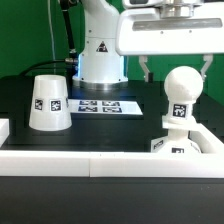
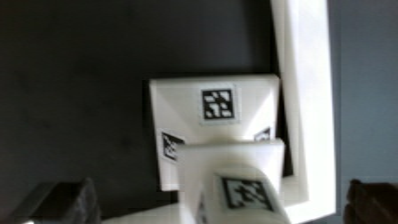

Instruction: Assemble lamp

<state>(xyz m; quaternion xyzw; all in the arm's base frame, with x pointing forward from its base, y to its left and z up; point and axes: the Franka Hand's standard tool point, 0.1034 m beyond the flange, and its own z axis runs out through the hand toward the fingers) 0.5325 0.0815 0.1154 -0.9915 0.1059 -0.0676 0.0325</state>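
Observation:
The lamp's ball-shaped bulb (image 1: 182, 88) stands upright on its tagged stem on the flat white base (image 1: 178, 146), at the exterior view's right. The cone shade (image 1: 48, 103) stands apart at the left, wide end down. My gripper (image 1: 175, 68) is open just above the bulb. Its fingers (image 1: 145, 68) hang on either side of the ball's top and touch nothing. In the wrist view the gripper (image 2: 217, 205) straddles the blurred bulb (image 2: 246, 185), with the tagged base (image 2: 217, 110) beyond it.
A white rail (image 1: 100, 160) runs along the table's front, close to the base, and also shows in the wrist view (image 2: 302, 90). The marker board (image 1: 100, 104) lies mid-table. The robot pedestal (image 1: 100, 55) stands behind it.

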